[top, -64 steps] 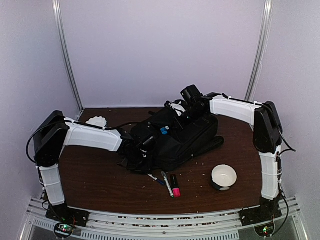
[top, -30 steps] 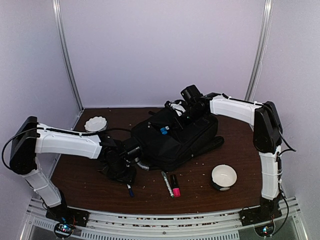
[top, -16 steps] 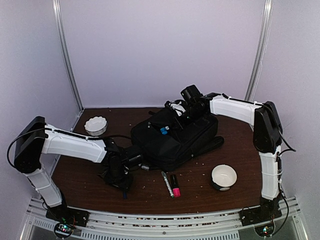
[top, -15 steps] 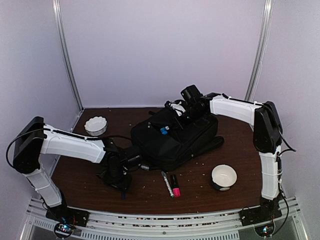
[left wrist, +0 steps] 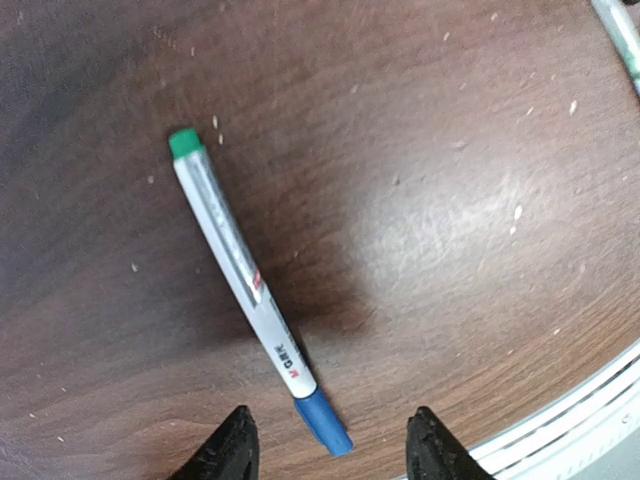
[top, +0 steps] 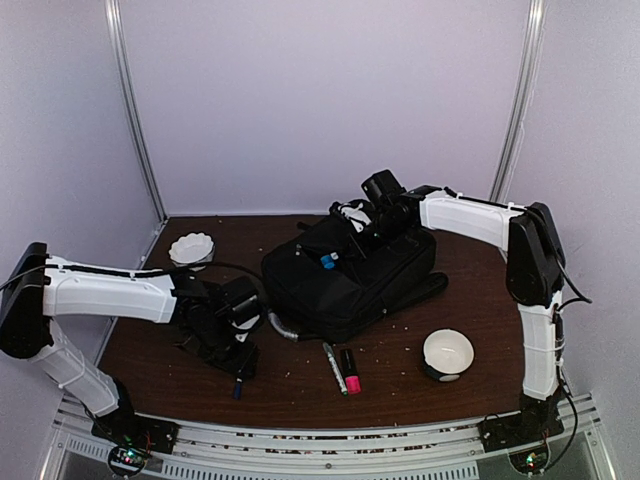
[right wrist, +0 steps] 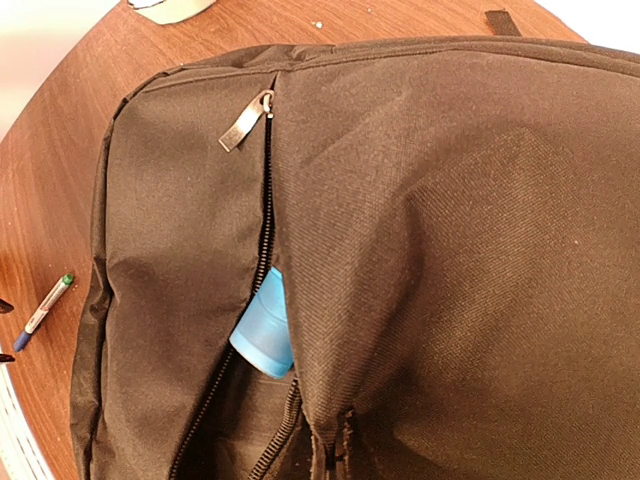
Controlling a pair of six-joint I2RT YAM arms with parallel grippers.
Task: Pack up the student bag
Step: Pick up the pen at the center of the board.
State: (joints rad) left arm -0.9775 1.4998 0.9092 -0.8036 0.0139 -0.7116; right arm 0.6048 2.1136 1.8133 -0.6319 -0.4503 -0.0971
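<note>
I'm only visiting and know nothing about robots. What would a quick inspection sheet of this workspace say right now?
Surface: brown wooden table, sprinkled with pale crumbs.
Job's things: student bag lies mid-table with its zipper open and a blue item showing inside.
Clutter: green-tipped pen, pink marker, second pen, fluted white dish, white bowl.
Grippers: left gripper is open, fingertips either side of the green-tipped pen's blue end. Right gripper is shut at the edge of the bag's open pocket; whether it grips fabric is unclear.
Cables: black cable runs along the left arm.
Surroundings: pale walls, metal uprights.
</note>
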